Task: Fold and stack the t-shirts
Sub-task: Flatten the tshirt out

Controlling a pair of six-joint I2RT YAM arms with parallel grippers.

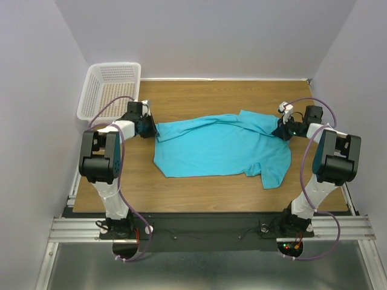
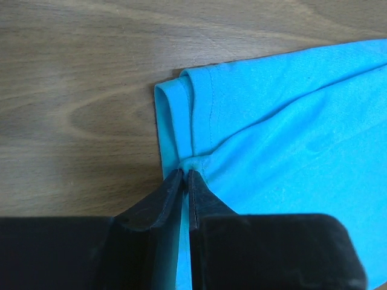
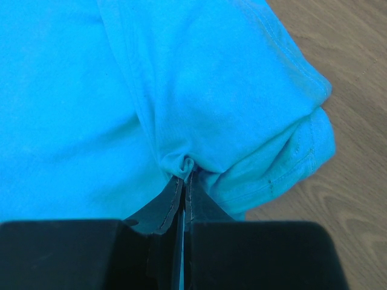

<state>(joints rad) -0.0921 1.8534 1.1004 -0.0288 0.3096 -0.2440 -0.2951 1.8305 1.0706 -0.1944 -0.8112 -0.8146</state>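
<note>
A turquoise t-shirt (image 1: pixel 221 148) lies spread across the middle of the wooden table, partly folded over along its far edge. At the shirt's left end my left gripper (image 1: pixel 151 129) is shut on a pinch of cloth; in the left wrist view the left gripper (image 2: pixel 186 171) holds the t-shirt (image 2: pixel 290 133) just below its hemmed edge. My right gripper (image 1: pixel 283 129) is shut on the shirt's right end; in the right wrist view the right gripper (image 3: pixel 187 175) grips a bunched fold of the t-shirt (image 3: pixel 199 78) near a sleeve hem.
A white mesh basket (image 1: pixel 110 88) stands at the table's far left corner, behind the left arm. Bare wooden tabletop (image 1: pixel 199 93) shows behind the shirt and in front of it. White walls close in on three sides.
</note>
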